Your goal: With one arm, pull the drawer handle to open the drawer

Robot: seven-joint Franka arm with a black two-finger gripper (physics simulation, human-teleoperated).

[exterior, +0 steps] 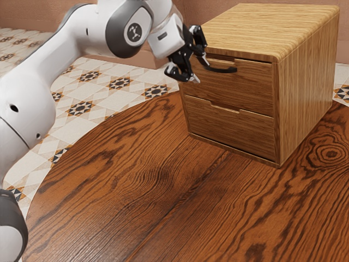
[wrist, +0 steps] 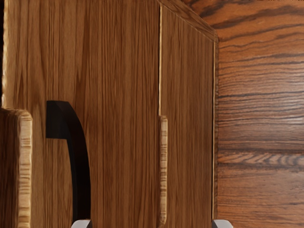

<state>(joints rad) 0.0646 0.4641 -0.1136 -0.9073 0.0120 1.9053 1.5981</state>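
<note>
Pincer [exterior: 196, 60] is sitting wide open, gripping nothing, right at the end of the top drawer's [exterior: 234, 87] black handle [exterior: 221, 69], whose bar is stretching away toward 3 o'clock.

Dark wood-grain table [exterior: 163, 191]; patterned tile floor [exterior: 98, 93] beyond its curved edge

My arm [exterior: 65, 49] is reaching from the exterior view's left toward its right, elbow raised. The wrist [exterior: 163, 34] is angling slightly downward. My gripper [exterior: 199, 67] is presenting its fingers [wrist: 222, 223] spread wide apart, one above the other in the exterior view.
</note>
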